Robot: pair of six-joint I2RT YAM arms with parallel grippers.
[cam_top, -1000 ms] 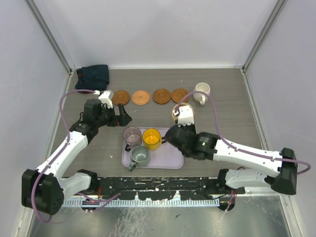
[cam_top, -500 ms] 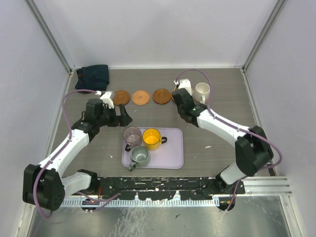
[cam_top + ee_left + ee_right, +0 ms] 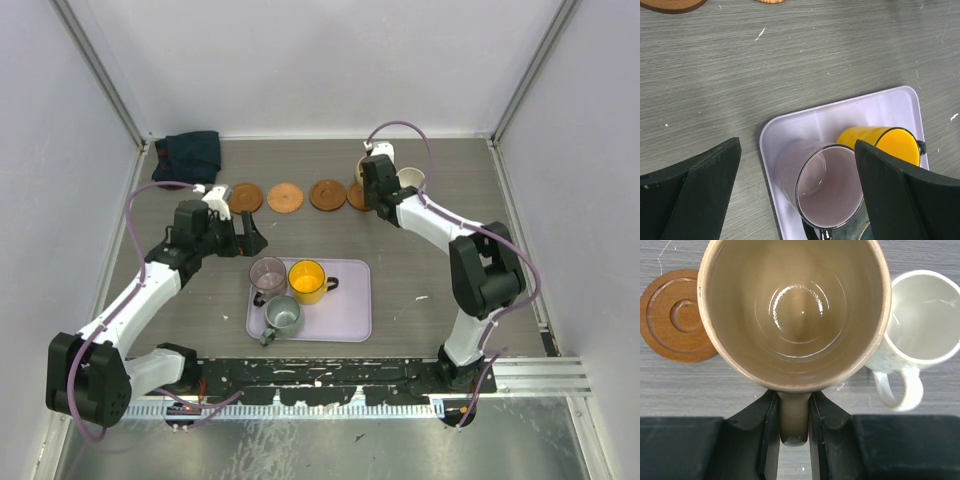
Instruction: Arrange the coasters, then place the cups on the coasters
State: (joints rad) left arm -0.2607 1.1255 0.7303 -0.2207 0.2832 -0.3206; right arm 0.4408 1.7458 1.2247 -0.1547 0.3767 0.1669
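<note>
Several brown coasters point(image 3: 285, 197) lie in a row at the back. My right gripper point(image 3: 368, 168) is shut on the handle of the tan cup point(image 3: 795, 310), held upright at the row's right end. A dark rimmed coaster point(image 3: 672, 315) shows left of that cup and the cream-white cup point(image 3: 925, 320) stands close on its right. The edge of a brown coaster shows under the tan cup. The mauve cup point(image 3: 832, 187), yellow cup point(image 3: 880, 142) and grey-green cup point(image 3: 282, 315) stand in the lavender tray point(image 3: 345, 310). My left gripper point(image 3: 797, 150) hangs open just above the mauve cup.
A dark blue cloth point(image 3: 190, 152) lies bunched in the back left corner. White walls close the table on three sides. The front right corner of the tray holds nothing.
My right arm has swung from beside the tray out to the back row, carrying the tan cup to the right end next to the cream-white cup. The left arm has barely moved.
</note>
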